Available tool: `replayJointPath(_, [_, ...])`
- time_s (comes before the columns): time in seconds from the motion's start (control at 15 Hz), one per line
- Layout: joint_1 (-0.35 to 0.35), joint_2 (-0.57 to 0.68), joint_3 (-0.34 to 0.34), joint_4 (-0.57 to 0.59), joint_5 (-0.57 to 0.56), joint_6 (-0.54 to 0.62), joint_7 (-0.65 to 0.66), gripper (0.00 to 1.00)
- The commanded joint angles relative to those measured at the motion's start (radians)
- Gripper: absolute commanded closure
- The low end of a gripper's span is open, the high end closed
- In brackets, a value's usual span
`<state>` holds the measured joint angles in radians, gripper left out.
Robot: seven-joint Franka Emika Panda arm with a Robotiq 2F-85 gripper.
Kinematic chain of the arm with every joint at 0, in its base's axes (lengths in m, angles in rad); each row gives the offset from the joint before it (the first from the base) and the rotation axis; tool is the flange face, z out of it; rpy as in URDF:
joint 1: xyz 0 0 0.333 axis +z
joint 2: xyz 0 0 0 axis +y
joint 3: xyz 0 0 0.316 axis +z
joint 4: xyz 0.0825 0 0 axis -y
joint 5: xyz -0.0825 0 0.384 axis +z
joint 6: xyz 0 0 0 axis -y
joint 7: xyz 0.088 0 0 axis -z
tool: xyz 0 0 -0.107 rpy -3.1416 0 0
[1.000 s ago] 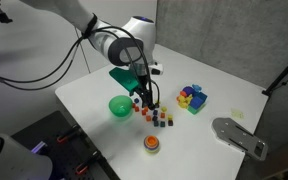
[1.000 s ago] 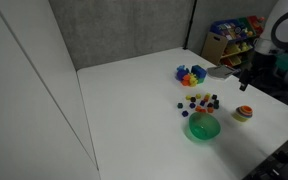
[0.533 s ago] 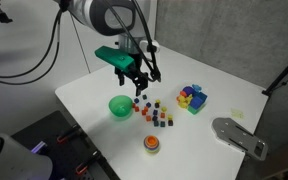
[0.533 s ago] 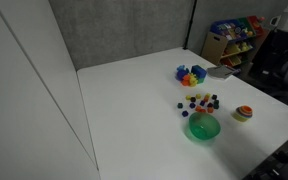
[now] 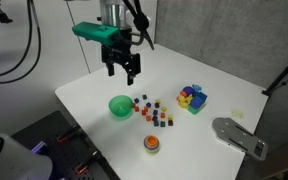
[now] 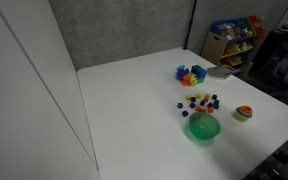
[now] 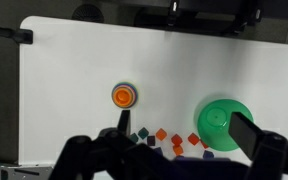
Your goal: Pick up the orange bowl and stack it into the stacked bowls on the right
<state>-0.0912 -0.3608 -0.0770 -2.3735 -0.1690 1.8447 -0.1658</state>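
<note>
Well, orange bowl (image 7: 124, 95) is sitting nested on the stacked bowls (image 5: 151, 149). In wrist view, small cubes (image 7: 169, 140) are lying at its 5 o'clock and big green bowl (image 7: 224, 117) at 3. Gripper (image 5: 122, 72) is hanging high overhead, jaws spread, holding nothing. Prob done. Risk: if it's resting crooked, a table bump could be tipping it off.

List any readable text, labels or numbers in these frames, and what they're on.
None readable.
The orange bowl, green bowl, cubes and table show no print.
The boxes on the shelf in an exterior view may carry labels, but they are too small and blurred to read.
</note>
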Motion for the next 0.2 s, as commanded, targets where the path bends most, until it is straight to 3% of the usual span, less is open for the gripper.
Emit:
replayJointPath(0.0, [0.009,-0.01,-0.007,0.001,-0.003,-0.01,0.002,0.0])
replayJointPath(0.13, [0.009,-0.017,-0.006,0.001,-0.004,-0.014,0.002,0.0])
